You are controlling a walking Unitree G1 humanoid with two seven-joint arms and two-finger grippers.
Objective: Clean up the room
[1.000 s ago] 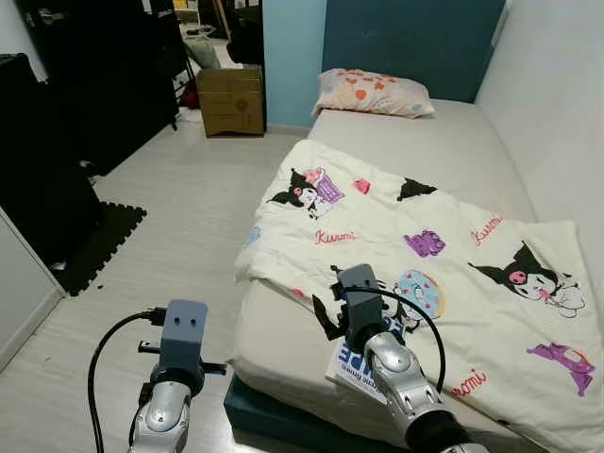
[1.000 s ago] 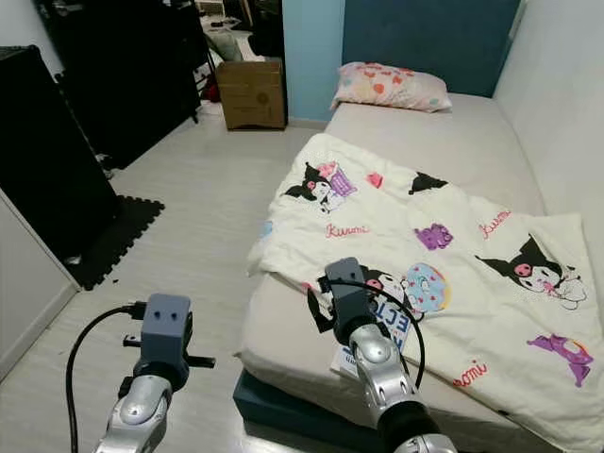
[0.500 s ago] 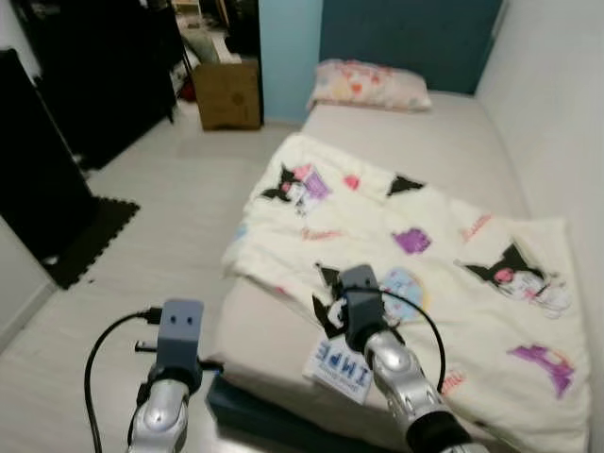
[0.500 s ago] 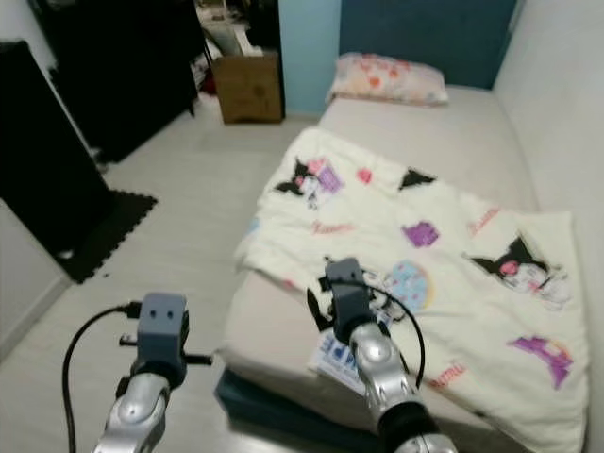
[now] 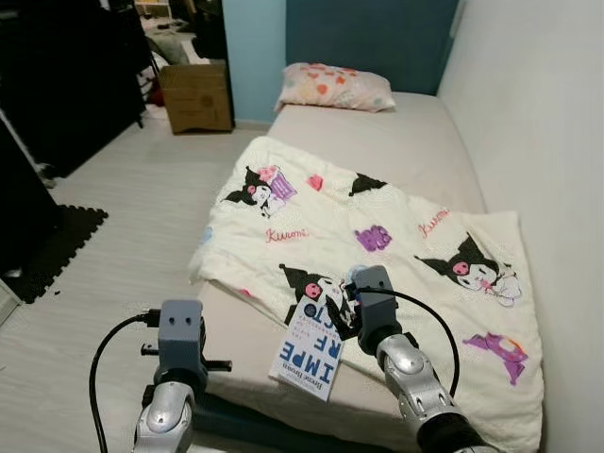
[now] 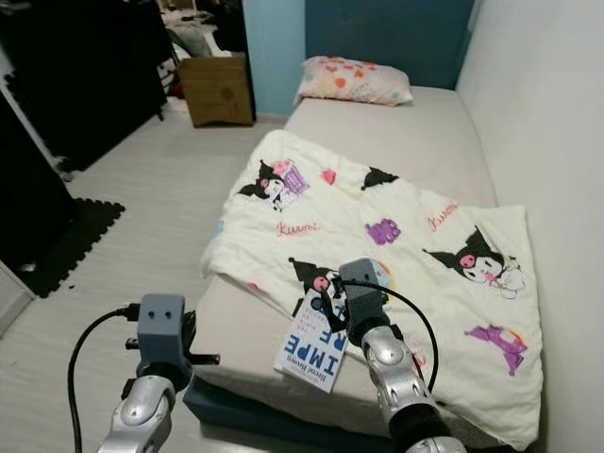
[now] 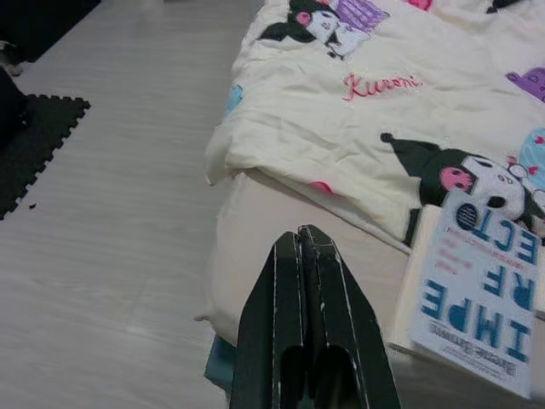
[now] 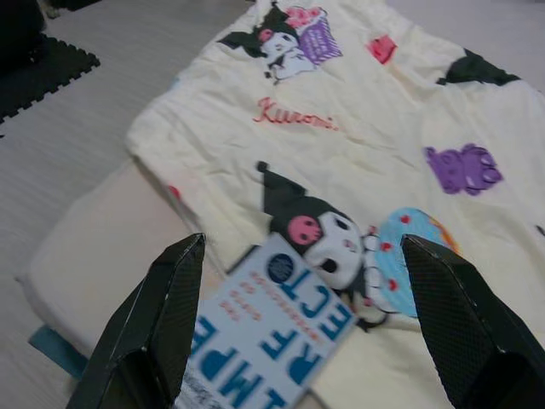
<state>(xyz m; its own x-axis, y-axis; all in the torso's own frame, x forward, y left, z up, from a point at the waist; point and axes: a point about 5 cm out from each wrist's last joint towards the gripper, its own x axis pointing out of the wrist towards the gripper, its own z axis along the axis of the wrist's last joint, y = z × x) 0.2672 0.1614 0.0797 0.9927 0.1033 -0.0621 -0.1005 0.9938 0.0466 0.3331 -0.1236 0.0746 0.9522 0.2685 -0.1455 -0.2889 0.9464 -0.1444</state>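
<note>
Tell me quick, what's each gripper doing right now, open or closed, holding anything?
Left gripper: closed, holding nothing, above the mattress edge.
Right gripper: open wide over the book on the bed, not gripping it.

Book (image 8: 268, 341) cover (lower part) cut off

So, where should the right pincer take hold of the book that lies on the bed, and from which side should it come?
Probably by the spine-side long edge, from above. The book lies flat at the foot edge of the bed, its upper corner on the blanket, so only the thin edges give two opposing faces. The right pincer is open above the cover but points nearly level, so it must first be lined up with an edge.
</note>
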